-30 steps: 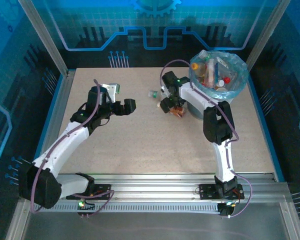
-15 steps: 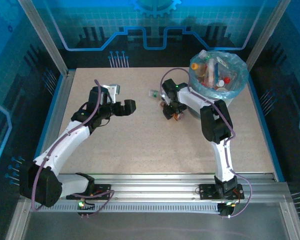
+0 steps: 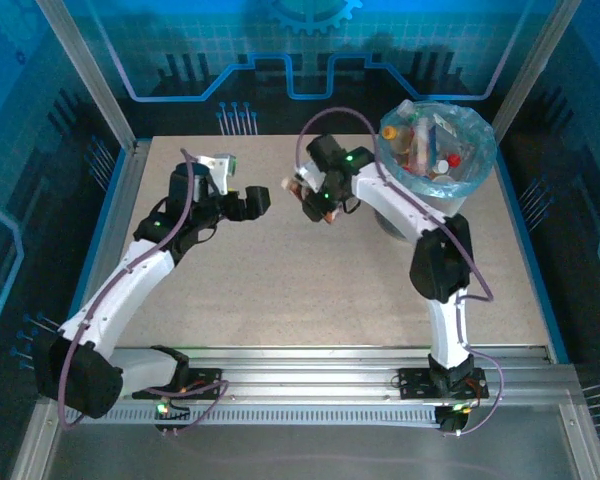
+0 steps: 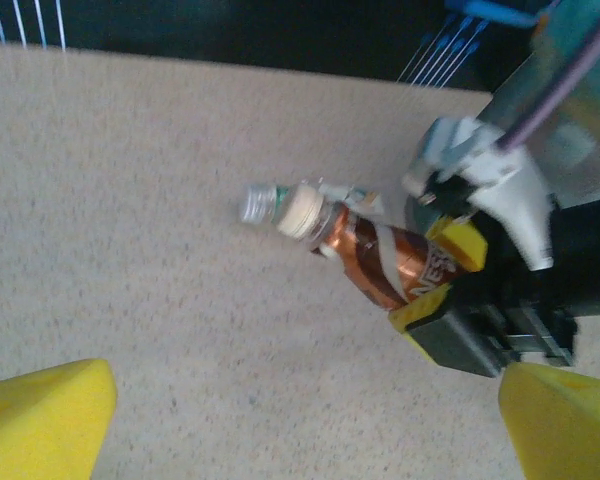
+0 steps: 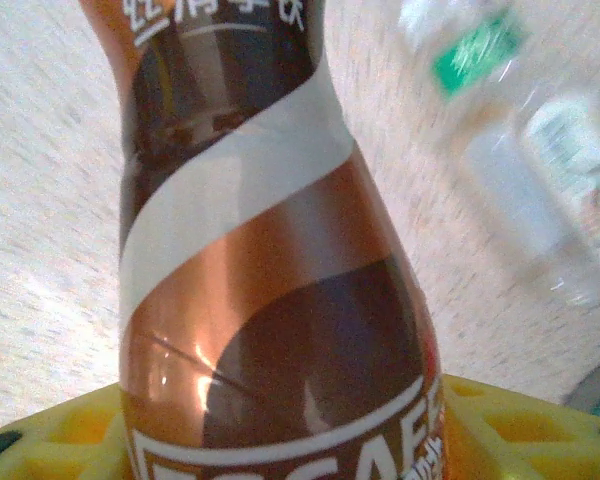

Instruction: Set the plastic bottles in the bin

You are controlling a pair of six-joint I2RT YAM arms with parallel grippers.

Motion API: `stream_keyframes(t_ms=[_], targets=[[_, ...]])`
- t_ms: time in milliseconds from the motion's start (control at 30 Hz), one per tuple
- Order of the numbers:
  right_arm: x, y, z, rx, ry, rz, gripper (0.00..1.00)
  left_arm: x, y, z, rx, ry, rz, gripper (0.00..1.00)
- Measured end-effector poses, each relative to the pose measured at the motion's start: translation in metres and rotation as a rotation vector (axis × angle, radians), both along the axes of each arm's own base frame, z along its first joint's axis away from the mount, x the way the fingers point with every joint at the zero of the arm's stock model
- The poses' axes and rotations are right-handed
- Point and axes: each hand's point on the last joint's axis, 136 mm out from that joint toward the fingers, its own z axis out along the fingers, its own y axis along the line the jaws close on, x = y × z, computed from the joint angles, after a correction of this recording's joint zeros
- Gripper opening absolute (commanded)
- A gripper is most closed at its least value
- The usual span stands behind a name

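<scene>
The right arm (image 3: 442, 265) rises from its base at the near edge, folds at the elbow beside the bin (image 3: 486, 150) and sends its forearm back and leftward; the right pincer (image 4: 436, 278) sits left of the bin, over the far half of the worktop (image 3: 280, 300); its jaws are part-way closed on the brown bottle (image 4: 375, 262), with a yellow pad (image 4: 458, 246) against each side of the lower body. The brown bottle lies close to level; its long axis runs from the pincer out to its cream cap (image 4: 300, 215), which points away from the bin and toward the left arm (image 3: 130, 280); from the right wrist the neck leads straight away from the camera; whether its underside touches the worktop I cannot tell. Just behind that cap a clear bottle (image 4: 270, 201) with a green label lies on its side on the worktop, roughly parallel, its own cap pointing the same way. The left arm stretches forward and inward from the near left corner, wrist bent toward the centre; the left pincer (image 4: 308, 395) is spread wide with nothing between its yellow fingers, aimed at the brown bottle and apart from it. The bin stands at the far right, with several bottles (image 3: 425, 145) heaped inside its blue liner.
</scene>
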Motion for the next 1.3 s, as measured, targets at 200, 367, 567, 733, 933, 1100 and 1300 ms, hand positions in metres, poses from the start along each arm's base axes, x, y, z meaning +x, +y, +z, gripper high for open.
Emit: stream_keyframes(t_ms=[200, 367, 567, 733, 933, 1100, 1300], targets=[[0.016, -0.014, 0.143, 0.15, -0.311, -0.056, 0.51, 0.004, -0.014, 0.064, -0.052, -0.169, -0.035, 0.96], [0.034, -0.096, 0.218, 0.2, -0.502, -0.317, 0.5, -0.002, -0.058, 0.109, -0.096, -0.271, -0.152, 0.96], [0.025, -0.193, 0.222, 0.134, -0.578, -0.582, 0.49, -0.014, -0.117, 0.129, -0.127, -0.321, -0.301, 0.96], [0.021, -0.183, 0.211, 0.097, -0.576, -0.596, 0.53, -0.019, -0.139, 0.115, -0.121, -0.287, -0.354, 0.96], [0.021, -0.202, 0.162, -0.035, -0.566, -0.704, 0.56, -0.021, -0.143, 0.113, -0.121, -0.282, -0.363, 0.97], [0.009, -0.228, 0.155, -0.059, -0.632, -0.799, 0.55, -0.02, -0.143, 0.112, -0.118, -0.281, -0.359, 0.97], [-0.013, -0.276, 0.178, 0.053, -0.722, -0.96, 0.56, -0.02, -0.143, 0.109, -0.116, -0.276, -0.359, 0.98]])
